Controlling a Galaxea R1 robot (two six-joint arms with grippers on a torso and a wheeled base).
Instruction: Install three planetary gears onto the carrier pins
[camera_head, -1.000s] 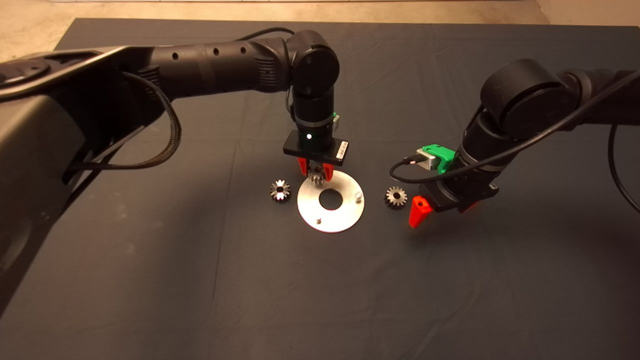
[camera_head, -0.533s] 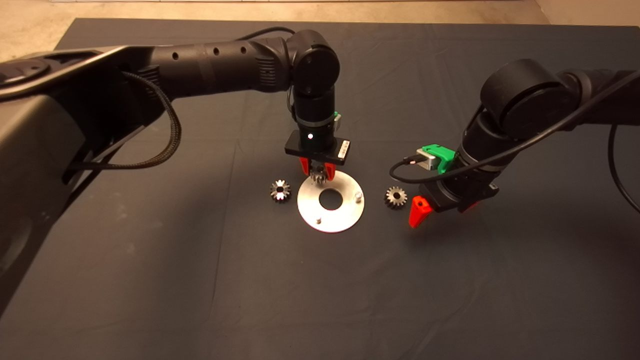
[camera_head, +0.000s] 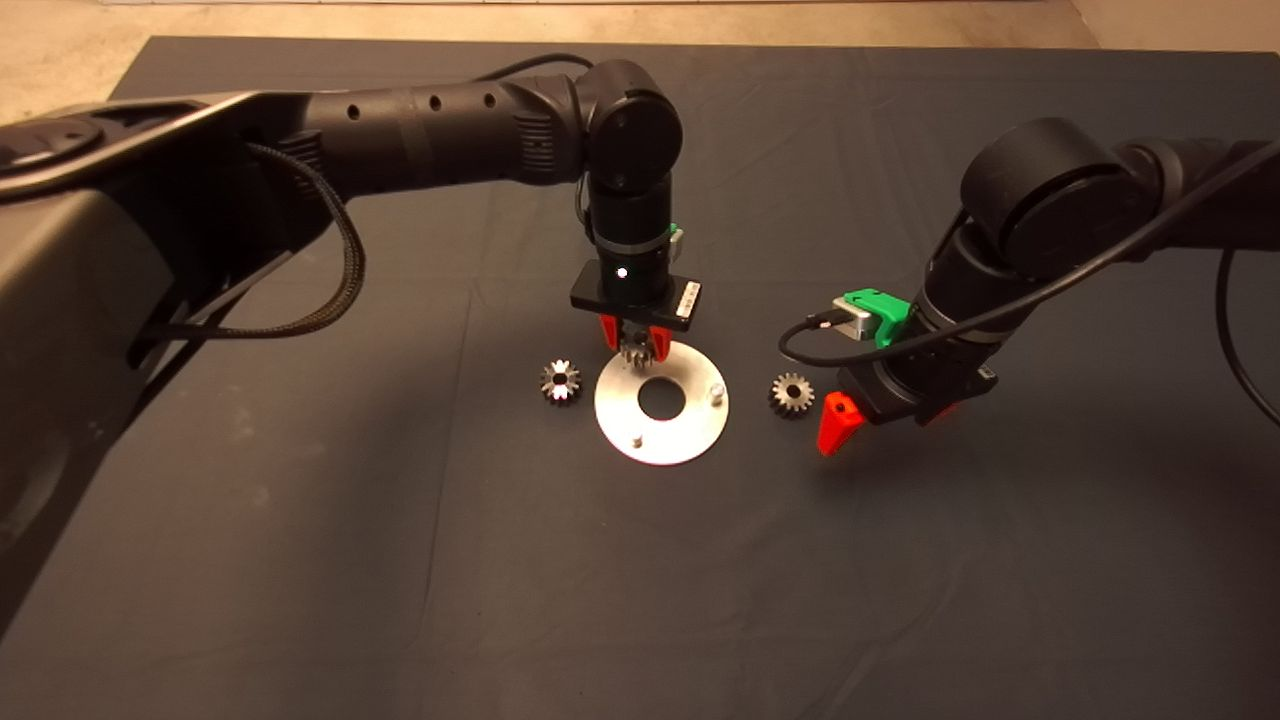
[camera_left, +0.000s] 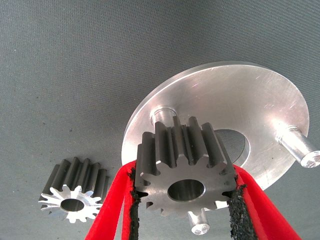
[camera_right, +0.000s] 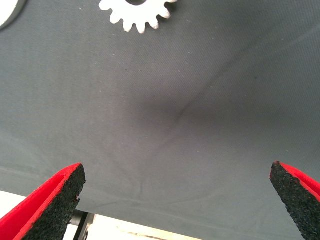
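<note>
The shiny silver disc (camera_head: 690, 425) lies mid-mat. Two carrier pins (camera_head: 716, 390) (camera_head: 636, 439) show on it; the third is hidden under my left gripper. My left gripper (camera_head: 632, 348) is shut on a planetary gear (camera_head: 632, 352) over the disc's far rim. In the left wrist view the gear (camera_left: 182, 165) sits between the pads (camera_left: 234, 210) just above the disc (camera_left: 240, 100), close to one pin (camera_left: 162, 116), its bore not on it. Loose gears lie left (camera_head: 560, 381) and right (camera_head: 791, 394) of the disc. My right gripper (camera_head: 882, 420) is open beside the right gear.
The dark mat (camera_head: 640, 580) ends at a pale floor along the far side. The right wrist view shows the right gear (camera_right: 137, 12) ahead of the open fingers (camera_right: 50, 200) and the mat's edge below them.
My left gripper with the gear has shifted very slightly to the right over the disc's far rim. The right arm and both loose gears have not moved.
</note>
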